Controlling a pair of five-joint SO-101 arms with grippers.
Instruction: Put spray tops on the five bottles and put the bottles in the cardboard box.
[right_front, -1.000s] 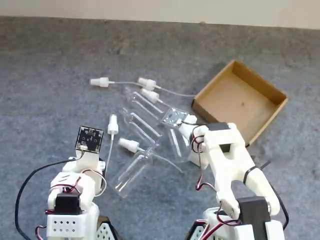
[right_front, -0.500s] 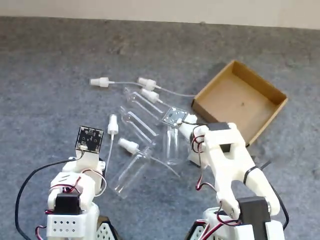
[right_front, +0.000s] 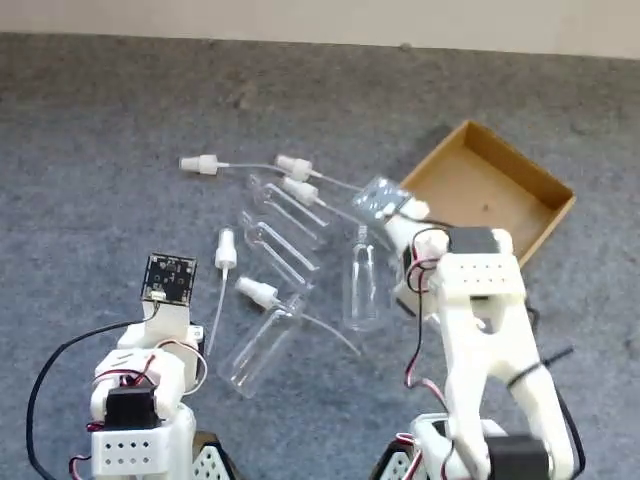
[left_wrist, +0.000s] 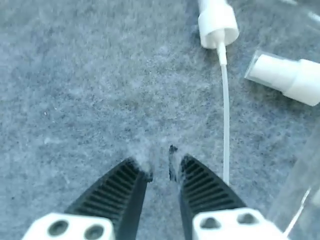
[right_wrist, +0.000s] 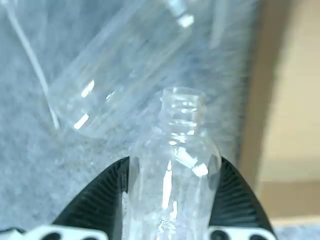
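Note:
My right gripper is shut on a clear, uncapped bottle, gripping its body just below the open neck. This bottle hangs beside the near-left wall of the cardboard box. Four more clear bottles lie on the grey carpet to its left. White spray tops with long tubes lie among them. At the front left my left gripper hovers just over bare carpet, open by a narrow gap and holding nothing. A spray top lies ahead of it.
The box is open-topped and shallow, and its brown wall stands close beside the held bottle. One lying bottle rests just beyond the held one. Bare grey carpet stretches across the far side and far left of the table.
The right arm has stretched away from its base and carried the bottle up and to the right, toward the box. The left arm has shifted only slightly.

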